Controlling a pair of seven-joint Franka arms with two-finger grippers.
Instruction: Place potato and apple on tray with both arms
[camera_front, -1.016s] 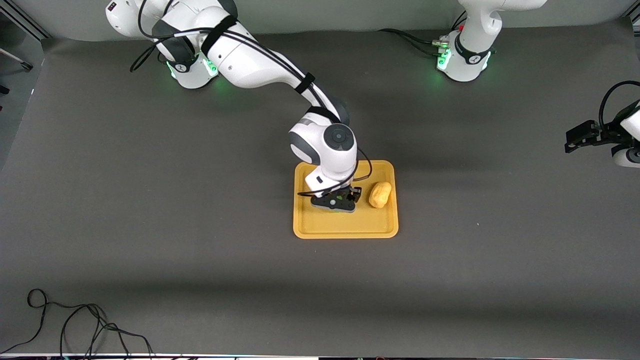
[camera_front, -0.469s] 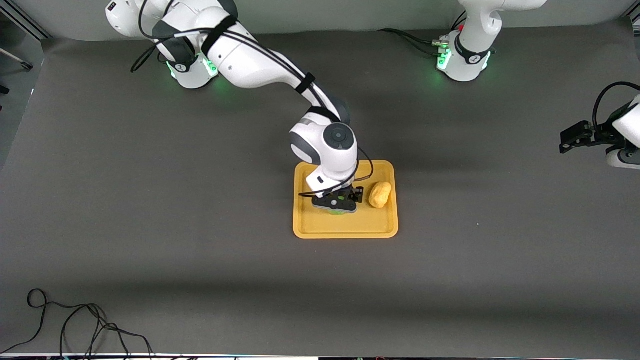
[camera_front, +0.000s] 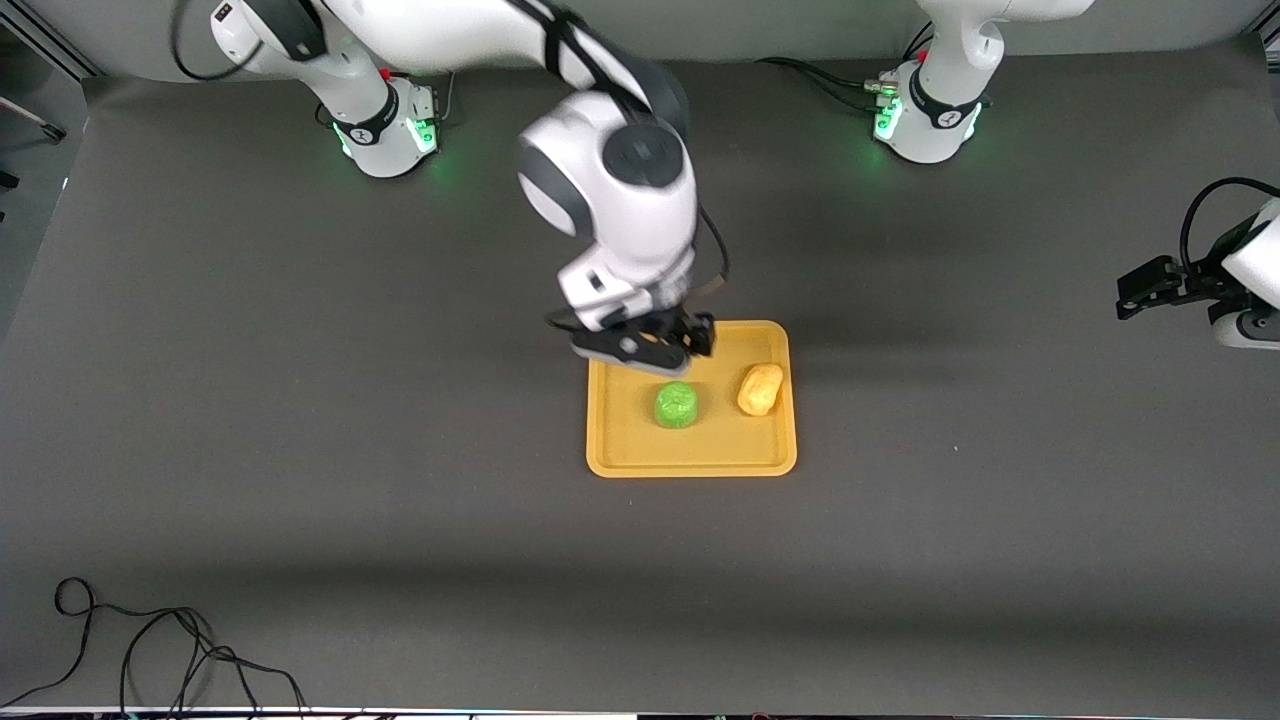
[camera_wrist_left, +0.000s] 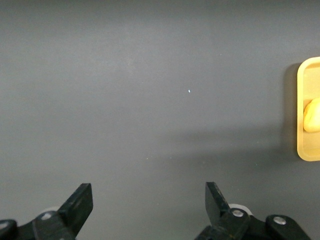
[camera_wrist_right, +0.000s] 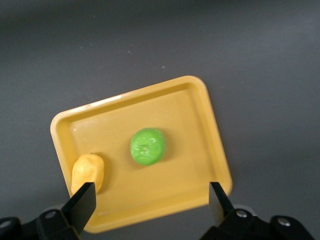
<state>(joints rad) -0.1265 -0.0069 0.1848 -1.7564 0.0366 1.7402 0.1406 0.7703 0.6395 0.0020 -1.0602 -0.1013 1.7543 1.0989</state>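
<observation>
The yellow-orange tray (camera_front: 690, 456) lies mid-table. The green apple (camera_front: 677, 404) and the yellow-orange potato (camera_front: 760, 389) rest on it side by side, the potato toward the left arm's end. My right gripper (camera_front: 640, 350) is open and empty, raised over the tray's edge nearest the robots' bases. The right wrist view shows the tray (camera_wrist_right: 195, 170), the apple (camera_wrist_right: 148, 146) and the potato (camera_wrist_right: 88, 173) below my open right gripper (camera_wrist_right: 150, 200). My left gripper (camera_front: 1150, 287) is open and empty, up over bare table at the left arm's end. The left wrist view shows my open left gripper (camera_wrist_left: 149, 202), the tray's edge (camera_wrist_left: 301, 115) and the potato (camera_wrist_left: 312, 115).
A dark grey mat (camera_front: 400, 480) covers the table. A black cable (camera_front: 150, 650) lies coiled at the corner nearest the front camera, at the right arm's end. Both arm bases (camera_front: 385, 135) stand along the table's edge by the robots.
My right gripper has let go of the apple on the tray and risen well above it, drawing back toward the bases. My left gripper has shifted slightly.
</observation>
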